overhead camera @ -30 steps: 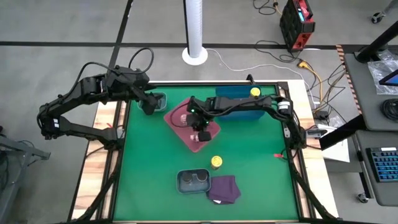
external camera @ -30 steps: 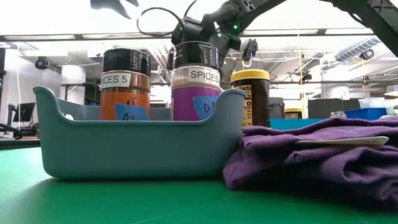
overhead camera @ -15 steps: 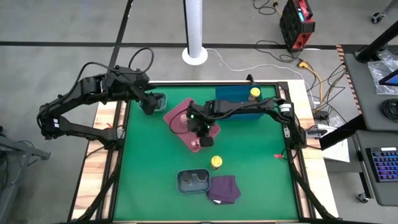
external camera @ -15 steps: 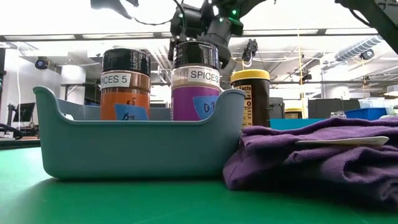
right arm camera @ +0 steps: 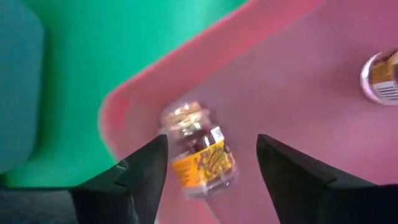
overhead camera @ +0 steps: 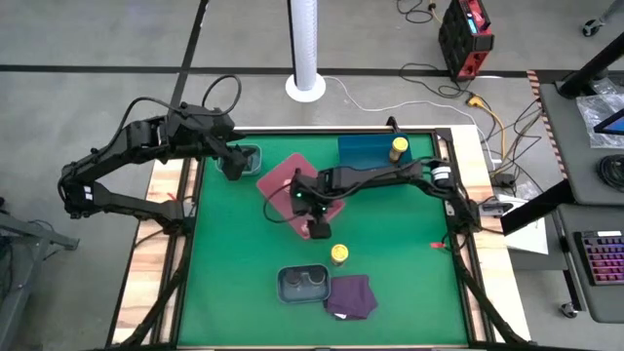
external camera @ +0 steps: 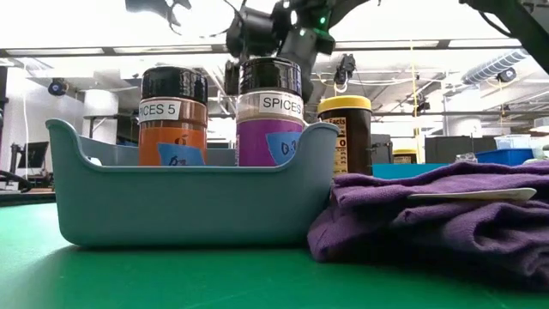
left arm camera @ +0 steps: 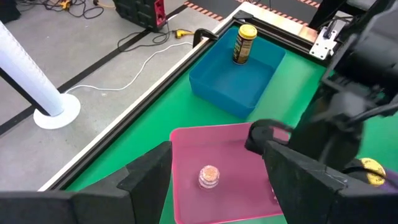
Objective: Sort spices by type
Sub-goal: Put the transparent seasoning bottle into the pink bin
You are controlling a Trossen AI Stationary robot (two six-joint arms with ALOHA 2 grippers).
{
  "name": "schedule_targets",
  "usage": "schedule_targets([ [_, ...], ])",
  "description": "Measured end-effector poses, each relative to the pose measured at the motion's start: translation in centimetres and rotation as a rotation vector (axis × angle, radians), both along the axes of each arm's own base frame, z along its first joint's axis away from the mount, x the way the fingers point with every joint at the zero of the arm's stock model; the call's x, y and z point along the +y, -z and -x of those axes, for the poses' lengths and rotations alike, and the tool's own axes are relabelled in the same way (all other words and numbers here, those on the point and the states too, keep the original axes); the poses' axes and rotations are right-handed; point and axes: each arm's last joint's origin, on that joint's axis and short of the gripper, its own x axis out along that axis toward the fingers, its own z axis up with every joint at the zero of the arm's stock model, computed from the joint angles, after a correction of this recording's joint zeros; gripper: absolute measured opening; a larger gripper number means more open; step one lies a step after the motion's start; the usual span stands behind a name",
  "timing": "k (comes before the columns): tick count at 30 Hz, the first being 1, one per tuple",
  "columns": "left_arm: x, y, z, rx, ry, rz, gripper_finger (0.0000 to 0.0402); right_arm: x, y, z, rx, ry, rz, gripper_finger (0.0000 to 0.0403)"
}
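Sorting judged partly done: two dark-lidded jars point(external camera: 221, 107) sitting in grey tray point(overhead camera: 302, 285), yellow jar point(overhead camera: 399, 146) in blue tray point(overhead camera: 375, 159). Another yellow jar point(overhead camera: 338, 254) left loose on surface. Right gripper point(overhead camera: 317, 219) being held over pink tray point(right arm camera: 298, 81), jaws spread around small jar point(right arm camera: 199, 152) (not clamped). Left gripper point(overhead camera: 234, 166) waiting, jaws apart.

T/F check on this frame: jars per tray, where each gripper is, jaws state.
1. The blue tray holds one yellow-capped jar. True.
2. The grey tray near the purple cloth holds no jars. False: two dark-lidded jars stand in it, one labelled SPICES 5.
3. The right gripper is over the pink tray, jaws open, with a small jar between them. True.
4. The left gripper is over the blue tray. False: it is at the teal tray at the table's far left corner.
5. A yellow-capped jar stands on the green mat outside every tray. True.
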Motion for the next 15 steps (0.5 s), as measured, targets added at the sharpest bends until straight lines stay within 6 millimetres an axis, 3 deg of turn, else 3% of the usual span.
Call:
schedule_targets([
  [8,0.0,0.0,0.0,0.001,0.002,-0.002,0.0238,0.0,3.2,-0.6,0.072,0.006,-0.008,0.0239],
  [15,0.0,0.0,-0.1,0.003,0.001,-0.001,0.0238,-0.5,3.3,-0.7,0.062,0.008,-0.003,0.0225],
])
